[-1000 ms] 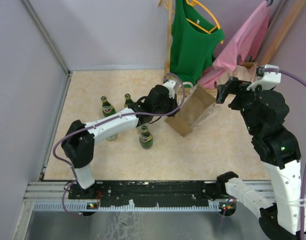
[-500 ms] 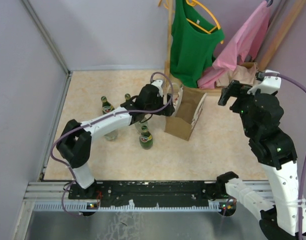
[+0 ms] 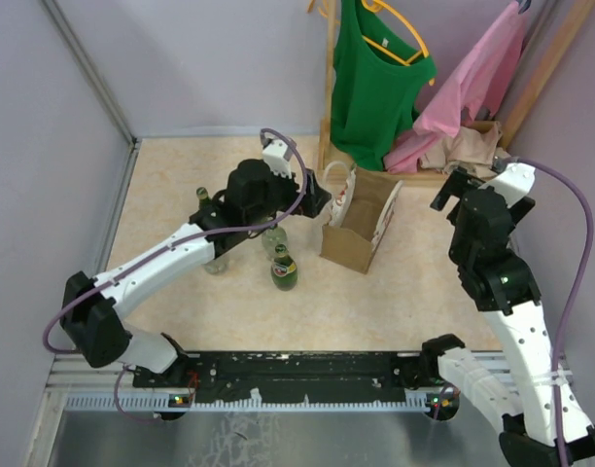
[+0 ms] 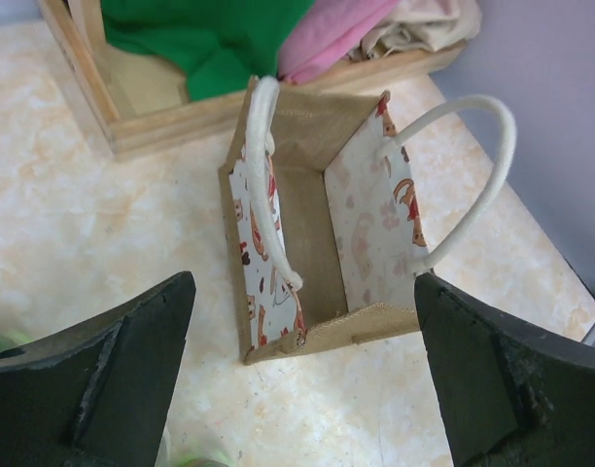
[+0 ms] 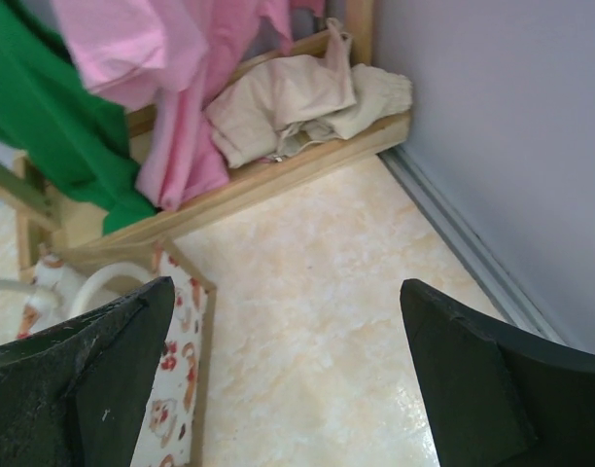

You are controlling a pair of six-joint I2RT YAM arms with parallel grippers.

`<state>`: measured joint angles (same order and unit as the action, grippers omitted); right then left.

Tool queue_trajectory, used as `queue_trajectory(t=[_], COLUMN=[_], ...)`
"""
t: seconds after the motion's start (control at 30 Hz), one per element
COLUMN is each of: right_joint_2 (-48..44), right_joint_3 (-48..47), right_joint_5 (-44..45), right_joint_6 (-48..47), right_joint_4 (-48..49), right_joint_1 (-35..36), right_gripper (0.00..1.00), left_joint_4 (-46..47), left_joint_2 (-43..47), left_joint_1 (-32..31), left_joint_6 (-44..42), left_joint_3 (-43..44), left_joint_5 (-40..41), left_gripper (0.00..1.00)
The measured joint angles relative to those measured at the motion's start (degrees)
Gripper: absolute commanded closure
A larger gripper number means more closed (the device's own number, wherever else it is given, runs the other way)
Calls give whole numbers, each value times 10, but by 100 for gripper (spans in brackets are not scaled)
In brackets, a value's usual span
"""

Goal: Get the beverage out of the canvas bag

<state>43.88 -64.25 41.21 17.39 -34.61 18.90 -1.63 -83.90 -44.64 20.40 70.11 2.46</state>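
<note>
The canvas bag (image 3: 359,232) stands upright and open on the table, its white handles (image 4: 264,165) loose. The left wrist view looks straight down into the bag (image 4: 312,209), and the part of its inside that shows holds no bottle. A green beverage bottle (image 3: 284,269) with a red label stands just left of the bag, and another (image 3: 274,239) sits behind it under my left arm. My left gripper (image 3: 318,200) hangs open by the bag's left rim, holding nothing (image 4: 304,292). My right gripper (image 3: 454,191) is open to the right of the bag, over bare table (image 5: 286,292).
A wooden rack (image 3: 329,88) with a green top (image 3: 375,78) and a pink garment (image 3: 472,83) stands right behind the bag, with beige cloth on its base (image 5: 297,107). Another green bottle (image 3: 204,198) stands at the left. Grey walls close the left (image 3: 45,146) and right (image 5: 511,146) sides.
My left gripper has opened and let go of the bag, then drawn back to the left. The bag went from tilted to standing upright. The right arm shifted slightly nearer.
</note>
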Motion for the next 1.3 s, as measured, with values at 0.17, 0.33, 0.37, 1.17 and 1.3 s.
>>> queue_trajectory(t=[0.17,0.33,0.37,1.17,1.3], right_joint_2=[1,15,19,55,52], right_joint_3=[43,81,88,235,242], right_joint_5=[14,-21,-32,-106,-94], right_joint_6=[13,29,35,141,151], right_joint_4=[30,64,68,173,177], right_joint_1=[-53,-134,-157,-282,-282], right_gripper=[1,1,1,1,1], left_joint_4=[-2,-26,-32,-59,-57], left_joint_2=[47,85,98,357,352], left_joint_1=[0,15,28,313,411], left_joint_6=[-32,-53,-55,-105,-97], left_joint_3=[-12,-40,-52,-256,-256], left_joint_5=[18,59,64,361,337], left_gripper=[0,0,0,0,0])
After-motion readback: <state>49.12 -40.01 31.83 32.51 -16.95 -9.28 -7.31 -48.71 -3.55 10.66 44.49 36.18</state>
